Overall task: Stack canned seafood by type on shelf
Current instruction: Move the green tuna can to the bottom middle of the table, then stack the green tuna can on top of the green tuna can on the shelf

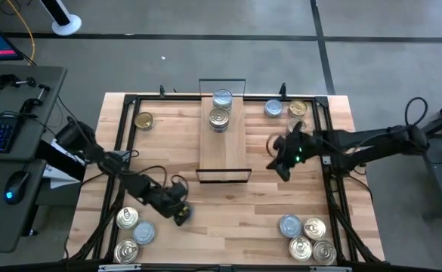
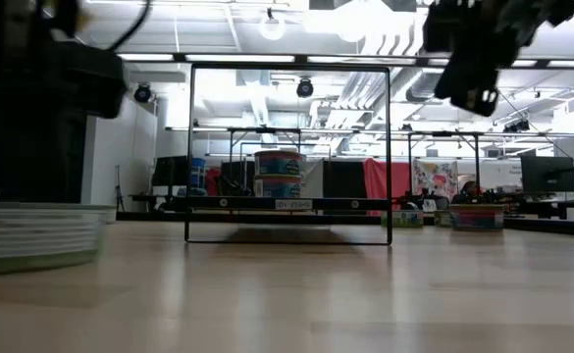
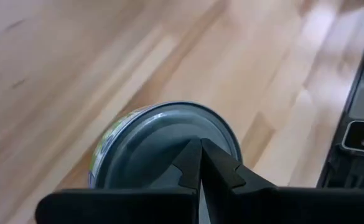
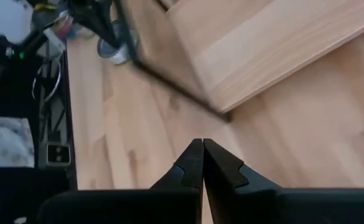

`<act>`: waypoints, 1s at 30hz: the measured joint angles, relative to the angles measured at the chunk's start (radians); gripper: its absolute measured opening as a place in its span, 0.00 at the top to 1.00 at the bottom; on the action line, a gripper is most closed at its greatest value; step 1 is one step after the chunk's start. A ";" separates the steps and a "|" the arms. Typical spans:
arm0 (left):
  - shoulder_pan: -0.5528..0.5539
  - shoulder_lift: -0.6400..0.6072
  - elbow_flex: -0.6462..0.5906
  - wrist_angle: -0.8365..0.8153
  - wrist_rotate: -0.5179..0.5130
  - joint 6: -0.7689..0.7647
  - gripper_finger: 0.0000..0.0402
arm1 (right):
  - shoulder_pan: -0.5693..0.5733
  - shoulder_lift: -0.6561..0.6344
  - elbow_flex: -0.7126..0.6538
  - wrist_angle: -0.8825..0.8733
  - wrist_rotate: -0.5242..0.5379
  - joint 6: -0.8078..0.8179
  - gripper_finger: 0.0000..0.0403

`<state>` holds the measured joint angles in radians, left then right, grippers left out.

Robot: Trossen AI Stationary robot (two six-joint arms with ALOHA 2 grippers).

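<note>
- done so far: at least three tins (image 1: 221, 110) sit on the shelf (image 1: 224, 143) at its upper end, centre top of the high view; the low view shows two of them stacked.
- left: loose tins at lower left (image 1: 134, 234), lower right (image 1: 307, 238), upper right (image 1: 285, 109), one upper left (image 1: 143, 120).
- left gripper (image 1: 181, 214), lower left, jaws pressed together, empty, over a grey-topped tin (image 3: 163, 146).
- right gripper (image 1: 284, 171), right of the shelf, jaws pressed together, empty.
- the black wire frame (image 1: 224, 175) edges the shelf's near end.

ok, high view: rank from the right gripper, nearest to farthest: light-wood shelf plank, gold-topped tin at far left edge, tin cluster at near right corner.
1. Light-wood shelf plank, just left of the right gripper.
2. Tin cluster at near right corner.
3. Gold-topped tin at far left edge, beyond the plank.
</note>
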<state>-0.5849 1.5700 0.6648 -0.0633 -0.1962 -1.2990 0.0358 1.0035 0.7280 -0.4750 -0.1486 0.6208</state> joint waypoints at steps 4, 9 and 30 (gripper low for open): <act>0.044 0.098 0.117 -0.005 0.022 0.151 1.00 | 0.156 0.000 0.000 0.000 0.085 0.064 1.00; 0.077 0.205 0.297 -0.069 0.063 0.433 1.00 | 0.311 0.014 0.000 0.009 0.159 0.074 1.00; -0.162 -0.131 0.079 -0.073 -0.217 0.526 1.00 | 0.505 0.850 0.494 0.240 0.257 -0.098 1.00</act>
<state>-0.7471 1.4389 0.7433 -0.1360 -0.4129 -0.7728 0.5408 1.8535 1.2218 -0.2352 0.1088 0.5231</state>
